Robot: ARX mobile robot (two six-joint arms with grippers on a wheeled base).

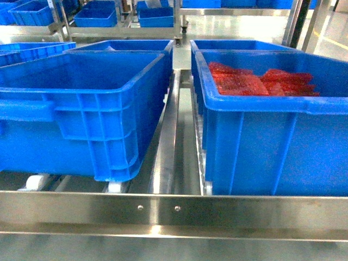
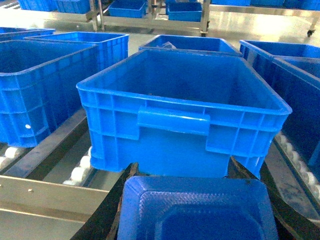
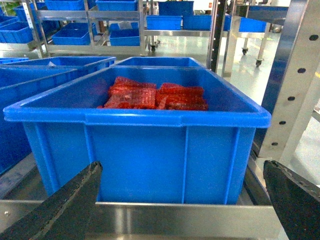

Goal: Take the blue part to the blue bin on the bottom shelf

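The blue part (image 2: 197, 210) is a dark-blue block with a textured face that fills the bottom of the left wrist view. My left gripper (image 2: 182, 172) is shut on it, a black finger (image 2: 107, 210) on each side. Just ahead stands the blue bin (image 2: 175, 97), with nothing showing inside it. It sits front left (image 1: 81, 109) on the bottom shelf, behind the steel front lip (image 1: 174, 212). My right gripper (image 3: 182, 167) is open with nothing between its fingers, low before the lip. Neither gripper shows in the head view.
A like tote (image 1: 272, 141) holding red packets (image 1: 261, 81) stands front right, directly ahead of the right gripper (image 3: 150, 145). More blue totes sit behind and to the left (image 2: 35, 90). A steel rail (image 1: 168, 141) divides the lanes. A perforated rack upright (image 3: 295, 85) rises at right.
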